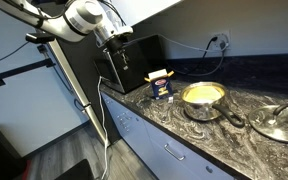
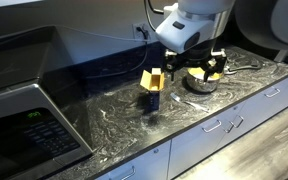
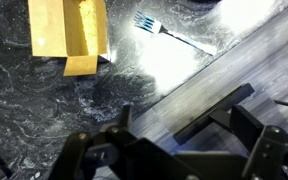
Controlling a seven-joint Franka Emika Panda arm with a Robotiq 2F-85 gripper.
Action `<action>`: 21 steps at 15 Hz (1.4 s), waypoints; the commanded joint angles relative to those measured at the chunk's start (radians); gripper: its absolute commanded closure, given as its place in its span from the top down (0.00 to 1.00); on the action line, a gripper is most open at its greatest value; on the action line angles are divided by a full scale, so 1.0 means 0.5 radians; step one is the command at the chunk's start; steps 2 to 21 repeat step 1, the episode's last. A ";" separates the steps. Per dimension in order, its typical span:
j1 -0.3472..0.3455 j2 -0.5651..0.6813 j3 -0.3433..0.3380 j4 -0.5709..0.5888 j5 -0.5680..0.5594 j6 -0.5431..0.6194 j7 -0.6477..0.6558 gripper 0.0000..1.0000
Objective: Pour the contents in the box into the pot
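The box [image 1: 161,86] stands upright on the dark marble counter, blue front, yellow flaps open; it also shows in an exterior view [image 2: 152,86] and from above in the wrist view [image 3: 69,35]. The pot [image 1: 204,97], shiny steel with a yellowish inside and a long dark handle, sits just beside the box; in an exterior view [image 2: 200,86] the gripper partly hides it. My gripper [image 1: 123,62] hangs above the counter, apart from the box, open and empty. It also shows in an exterior view [image 2: 196,67] and in the wrist view [image 3: 184,115].
A big black appliance [image 1: 134,65] stands behind the box. A glass lid with metal rim [image 1: 279,120] lies past the pot. A fork [image 3: 174,38] lies on the counter near the box. A microwave [image 2: 24,125] sits at the counter's end. Drawers line the counter's front edge [image 1: 164,140].
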 commanded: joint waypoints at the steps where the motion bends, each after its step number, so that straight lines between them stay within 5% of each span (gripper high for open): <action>1: 0.039 -0.003 -0.039 0.001 0.004 -0.006 -0.004 1.00; 21: 0.039 -0.003 -0.039 0.001 0.004 -0.006 -0.004 1.00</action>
